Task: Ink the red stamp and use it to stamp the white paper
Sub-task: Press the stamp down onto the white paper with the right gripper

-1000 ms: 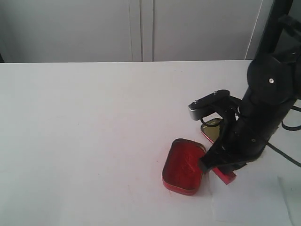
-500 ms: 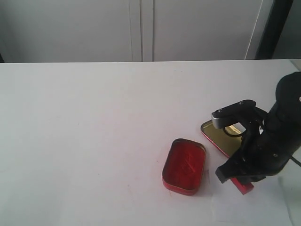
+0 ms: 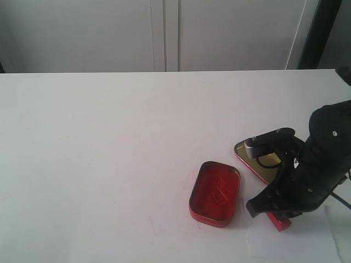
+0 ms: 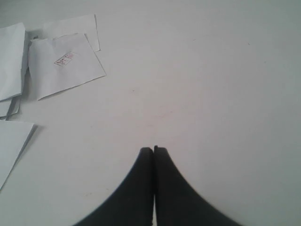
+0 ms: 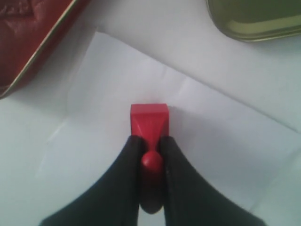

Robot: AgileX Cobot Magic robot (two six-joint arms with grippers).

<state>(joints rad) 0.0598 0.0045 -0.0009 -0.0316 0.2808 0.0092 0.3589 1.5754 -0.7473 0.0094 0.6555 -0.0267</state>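
Observation:
My right gripper (image 5: 150, 141) is shut on the knobbed handle of the red stamp (image 5: 149, 118), whose square base is over the white paper (image 5: 197, 136). In the exterior view the red stamp (image 3: 278, 221) pokes out below the right gripper (image 3: 274, 211), right above the paper (image 3: 290, 241) near the table's front right edge. I cannot tell whether the base touches the sheet. The open red ink-pad tin (image 3: 215, 193) lies just left of the stamp. My left gripper (image 4: 153, 149) is shut with nothing between its fingers, over bare table, outside the exterior view.
The tin's gold-lined lid (image 3: 258, 161) lies open behind the right arm. In the left wrist view several loose white sheets (image 4: 66, 68) lie apart from the left gripper, one bearing a small red imprint (image 4: 64, 59).
My right gripper has carried the red stamp away from the ink-pad tin to the right and down, to above the white paper. The tin has not moved.

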